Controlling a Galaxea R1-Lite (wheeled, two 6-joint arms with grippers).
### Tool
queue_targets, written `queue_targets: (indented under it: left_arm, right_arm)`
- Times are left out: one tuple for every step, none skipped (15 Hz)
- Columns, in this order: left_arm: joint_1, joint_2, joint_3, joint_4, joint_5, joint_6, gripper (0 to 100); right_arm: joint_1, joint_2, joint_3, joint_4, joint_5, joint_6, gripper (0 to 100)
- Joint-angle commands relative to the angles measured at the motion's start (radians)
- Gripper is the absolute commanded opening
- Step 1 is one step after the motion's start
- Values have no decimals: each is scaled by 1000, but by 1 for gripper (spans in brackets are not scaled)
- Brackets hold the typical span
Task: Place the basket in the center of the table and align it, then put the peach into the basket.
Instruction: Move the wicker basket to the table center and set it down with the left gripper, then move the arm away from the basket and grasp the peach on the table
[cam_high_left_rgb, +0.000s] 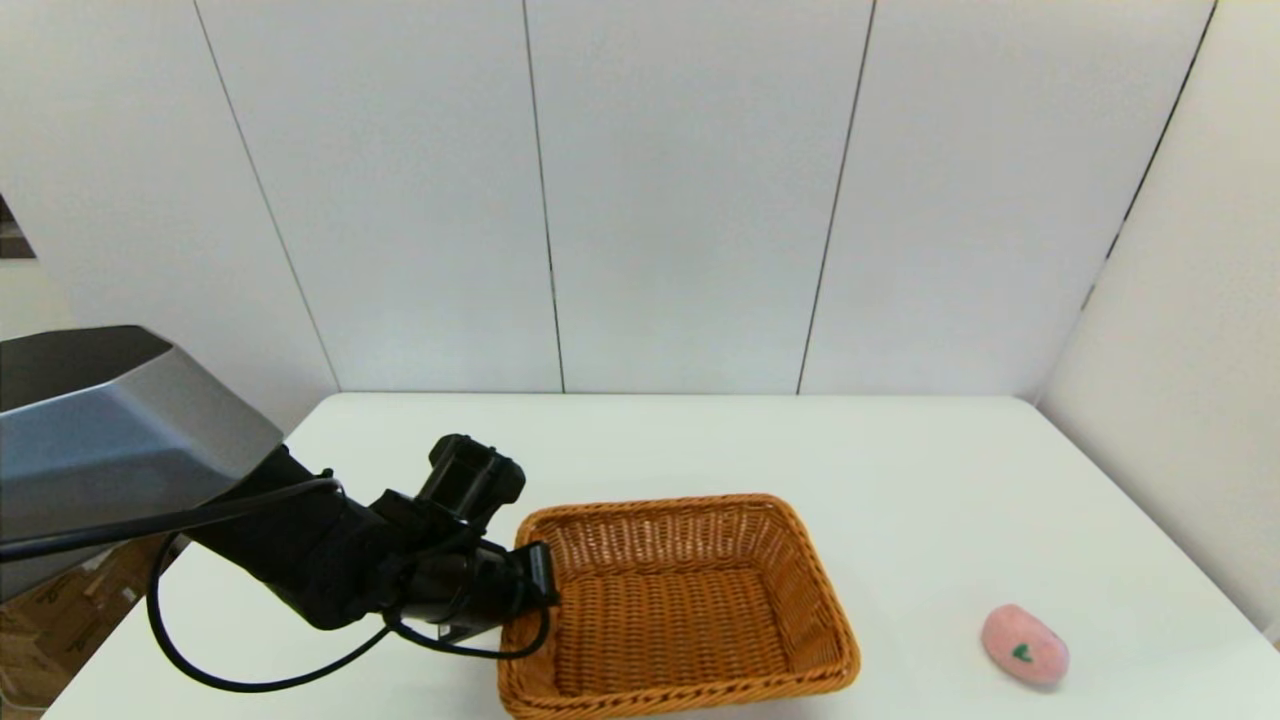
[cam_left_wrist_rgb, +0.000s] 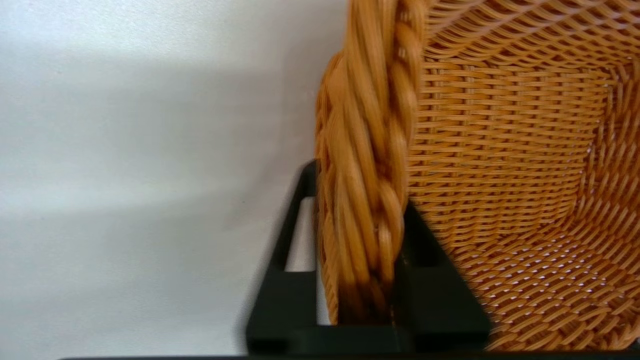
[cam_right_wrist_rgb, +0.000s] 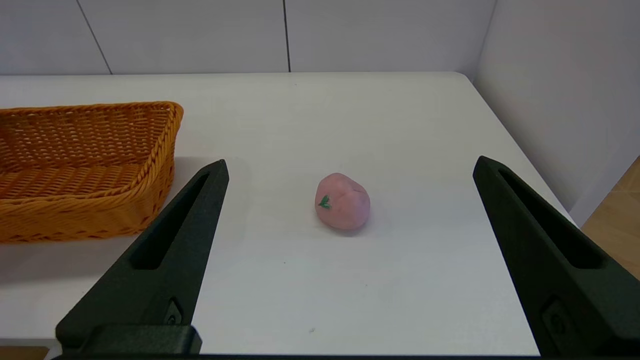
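The orange-brown wicker basket (cam_high_left_rgb: 690, 605) sits near the front middle of the white table (cam_high_left_rgb: 900, 470). My left gripper (cam_high_left_rgb: 535, 580) is shut on the basket's left braided rim (cam_left_wrist_rgb: 370, 175), one black finger outside the wall and one inside. The pink peach (cam_high_left_rgb: 1024, 645) lies on the table to the right of the basket, apart from it. In the right wrist view the peach (cam_right_wrist_rgb: 343, 201) rests ahead of my right gripper (cam_right_wrist_rgb: 350, 167), which is open and hovers short of it, with the basket (cam_right_wrist_rgb: 85, 165) off to the side.
White wall panels stand behind the table and along its right side. A loose black cable (cam_high_left_rgb: 250, 670) hangs from the left arm over the table's front left. The table's right edge runs well clear of the peach.
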Motion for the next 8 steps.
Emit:
queue_targets:
  left_arm:
    - [9, 0, 0, -14, 0, 3, 100]
    - [18, 0, 0, -17, 0, 9, 100]
    - [29, 2, -2, -17, 0, 12, 100]
    - [35, 4, -2, -17, 0, 12, 100]
    - [38, 2, -2, -19, 0, 12, 100]
    - [39, -9, -2, -19, 3, 13, 100]
    - [39, -38, 0, -25, 3, 18, 100]
    - [43, -85, -2, -25, 5, 29, 100]
  right_arm:
    - [0, 0, 0, 0, 0, 0, 100]
    - [0, 0, 0, 0, 0, 0, 100]
    - [0, 0, 0, 0, 0, 0, 100]
    - [0, 0, 0, 0, 0, 0, 100]
    - [0, 0, 0, 0, 0, 0, 100]
    - [0, 0, 0, 0, 0, 0, 100]
    - [0, 0, 0, 0, 0, 0, 100]
    - [0, 0, 0, 0, 0, 0, 100]
